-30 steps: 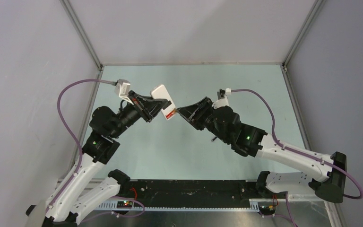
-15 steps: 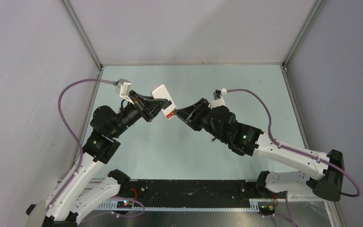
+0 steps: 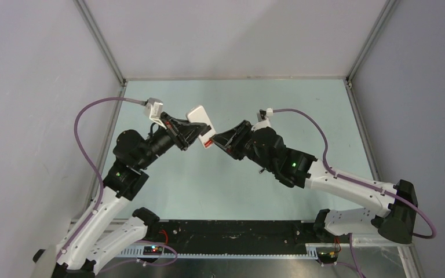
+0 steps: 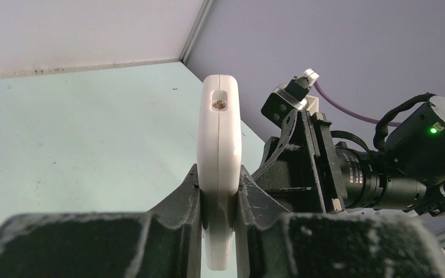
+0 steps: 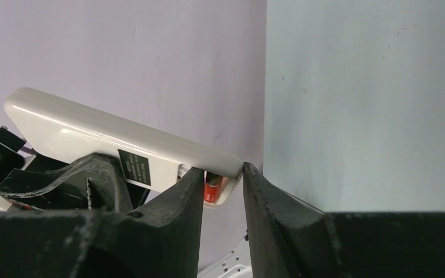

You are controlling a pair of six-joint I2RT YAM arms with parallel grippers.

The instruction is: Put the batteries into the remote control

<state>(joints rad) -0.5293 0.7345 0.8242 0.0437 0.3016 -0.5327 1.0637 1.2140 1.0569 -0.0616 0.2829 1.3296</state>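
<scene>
My left gripper (image 3: 189,135) is shut on the white remote control (image 3: 199,123) and holds it off the table. In the left wrist view the remote control (image 4: 220,133) stands edge-on between the fingers of that gripper (image 4: 219,194). An orange-red battery (image 3: 207,142) sits at the remote's near end. In the right wrist view this battery (image 5: 213,189) lies in the open compartment of the remote control (image 5: 110,142). My right gripper (image 5: 223,175) has its tips against that end, one on each side, with a gap between them. The dark battery is partly visible on the table, just below my right wrist in the top view.
The pale green table (image 3: 301,110) is bounded by grey walls with metal corner posts (image 3: 101,43). My right arm's wrist and camera (image 4: 336,168) sit close beside the remote. A black rail (image 3: 232,231) runs along the near edge between the arm bases.
My right gripper has moved left up to the remote's battery end, and its jaws have narrowed a little. The left gripper and remote have barely moved.
</scene>
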